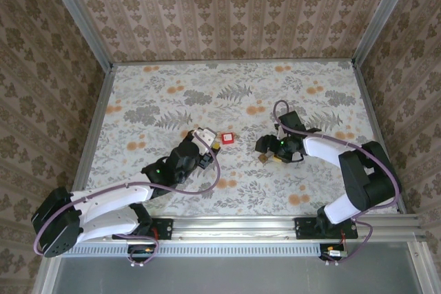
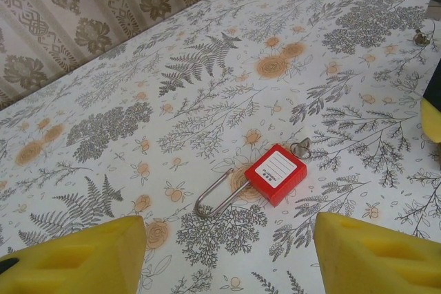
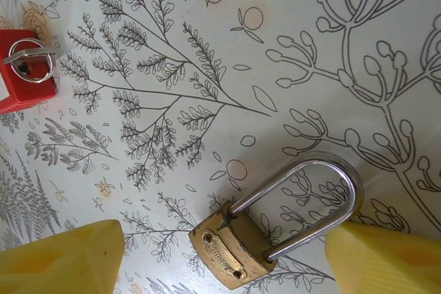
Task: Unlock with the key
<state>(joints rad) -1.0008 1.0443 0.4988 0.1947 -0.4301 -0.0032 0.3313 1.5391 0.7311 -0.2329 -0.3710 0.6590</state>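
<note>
Padlock (image 3: 227, 253) between right end effector (image 3: 224, 263) fingers (image 3: 386, 261)

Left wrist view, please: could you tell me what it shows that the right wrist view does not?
Left wrist view: the red padlock's white label and long silvery shackle, plus the patterned wall. Right wrist view: a brass padlock up close, with its arched steel shackle. Both: the red padlock, the metal ring at its end, and the floral tablecloth.

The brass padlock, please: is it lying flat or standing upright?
Lying flat: the brass padlock rests on its side, shackle flat on the table.
</note>
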